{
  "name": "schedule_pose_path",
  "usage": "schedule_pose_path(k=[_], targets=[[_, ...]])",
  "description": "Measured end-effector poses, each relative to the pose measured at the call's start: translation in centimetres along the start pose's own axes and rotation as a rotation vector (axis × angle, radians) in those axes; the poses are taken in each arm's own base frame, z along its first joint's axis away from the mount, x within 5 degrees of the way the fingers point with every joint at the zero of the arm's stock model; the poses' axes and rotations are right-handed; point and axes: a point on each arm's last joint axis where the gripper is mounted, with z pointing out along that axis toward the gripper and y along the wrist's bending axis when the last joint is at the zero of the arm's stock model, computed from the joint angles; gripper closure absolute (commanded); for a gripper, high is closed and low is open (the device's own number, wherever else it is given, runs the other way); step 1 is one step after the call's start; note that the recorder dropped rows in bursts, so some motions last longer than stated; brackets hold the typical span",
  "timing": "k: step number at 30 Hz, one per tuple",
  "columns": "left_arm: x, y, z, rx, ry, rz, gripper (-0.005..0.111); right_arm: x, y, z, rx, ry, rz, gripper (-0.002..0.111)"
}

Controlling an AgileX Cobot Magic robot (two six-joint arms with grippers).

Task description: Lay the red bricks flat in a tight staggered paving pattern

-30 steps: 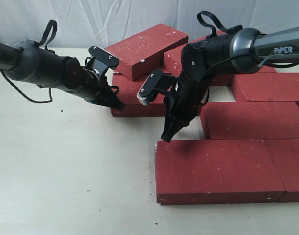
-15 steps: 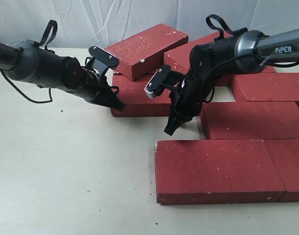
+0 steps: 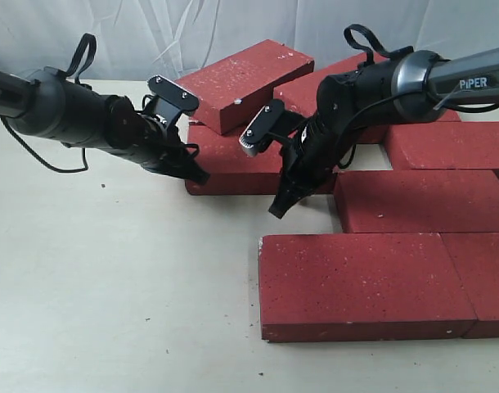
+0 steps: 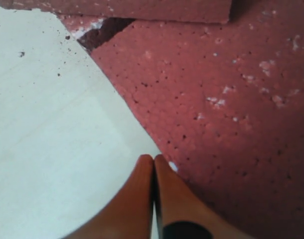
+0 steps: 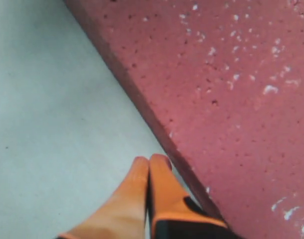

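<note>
Several red bricks lie flat on the pale table. The front brick (image 3: 356, 282) has another (image 3: 483, 278) at its right end, and behind them lie two more (image 3: 421, 201) (image 3: 454, 143). A loose brick (image 3: 229, 168) lies at the left, with a tilted brick (image 3: 245, 82) resting on it. My left gripper (image 3: 202, 178) (image 4: 153, 158) is shut and empty, its tips at the loose brick's (image 4: 227, 99) front left corner. My right gripper (image 3: 276, 213) (image 5: 151, 159) is shut and empty, over bare table beside a brick edge (image 5: 231, 74), between the loose brick and the front brick.
A white cloth backdrop (image 3: 151, 33) hangs behind the table. Another brick (image 3: 311, 94) lies at the back behind my right arm. Bare tabletop (image 3: 110, 278) spreads across the left and front.
My right gripper has moved away from the front brick's far left corner and drawn back toward the loose brick. The left arm and the bricks have not moved.
</note>
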Motion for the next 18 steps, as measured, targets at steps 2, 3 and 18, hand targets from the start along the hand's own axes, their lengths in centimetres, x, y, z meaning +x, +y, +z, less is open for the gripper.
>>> schedule_pose_path(k=[2, 3, 18], targets=[[-0.1, -0.1, 0.0, -0.001, -0.004, 0.002, 0.107, 0.2, 0.1, 0.0, -0.013, 0.018, 0.001, 0.109], [-0.1, -0.1, 0.0, -0.001, -0.008, 0.003, 0.107, 0.3, 0.2, -0.1, -0.021, 0.030, 0.002, 0.109], [-0.3, -0.3, 0.0, -0.005, -0.021, 0.015, 0.107, 0.7, 0.3, -0.2, -0.031, 0.083, -0.014, 0.109]])
